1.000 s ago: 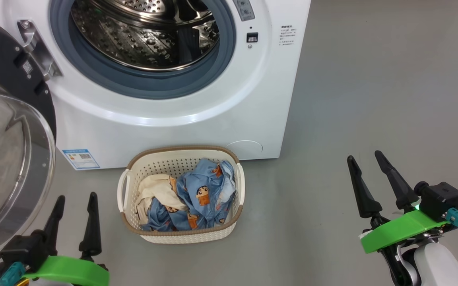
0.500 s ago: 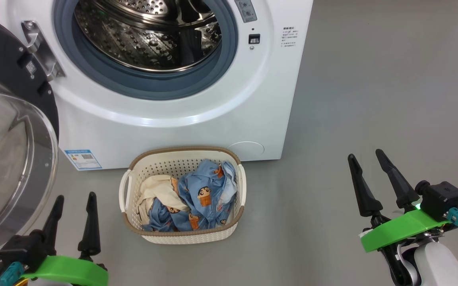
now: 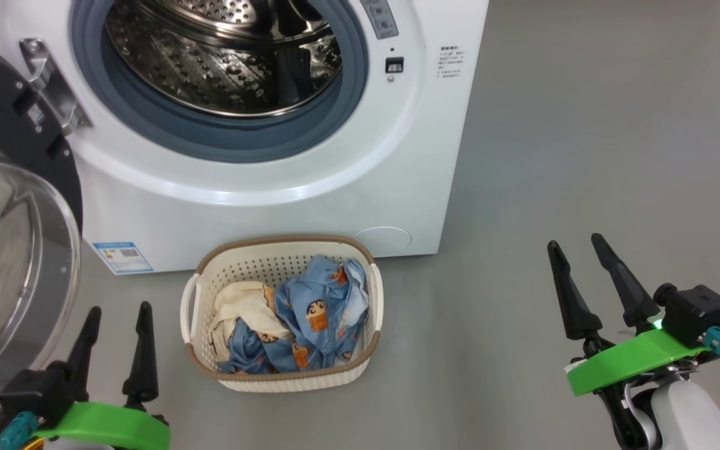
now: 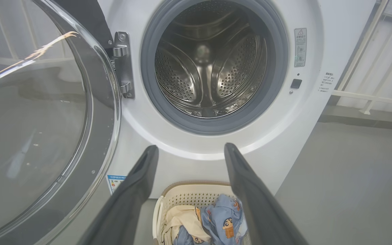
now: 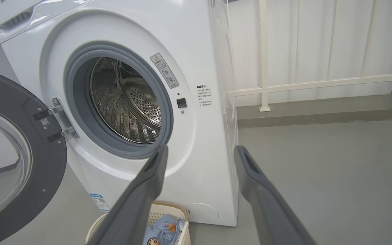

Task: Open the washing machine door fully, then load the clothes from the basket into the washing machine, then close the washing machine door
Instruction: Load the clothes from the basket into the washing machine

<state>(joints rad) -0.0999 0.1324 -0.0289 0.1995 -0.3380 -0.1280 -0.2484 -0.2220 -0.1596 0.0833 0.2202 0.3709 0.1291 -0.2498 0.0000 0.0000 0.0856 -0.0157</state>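
Head view, washing machine (image 3: 260, 200): standing with its mouth uncovered, steel drum (image 3: 222, 69) showing bare.
Head view, washing machine door (image 3: 22, 250): hanging swung wide out from the machine's hinge side.
Head view, basket (image 3: 285, 240): sitting on the grey floor (image 3: 585, 125) just in front of the machine's base.
Head view, clothes (image 3: 310, 306): lying heaped in the basket, blue cartoon print beside cream cloth.
Head view, left gripper (image 3: 119, 307): hovering out in front of the machine, beside the door's lower edge, fingers spread and gripping nothing. The basket is sitting near it, apart.
Head view, right gripper (image 3: 574, 241): hovering off the machine's latch-side corner, fingers spread, empty, with the basket well apart.
Left wrist view, fingers (image 4: 141, 183): pointing at the machine's lower front. The basket and clothes are lying low between them, untouched.
Right wrist view, fingers (image 5: 148, 183): standing apart with nothing between, aiming at the machine's front corner. The basket is peeking out at the machine's foot.
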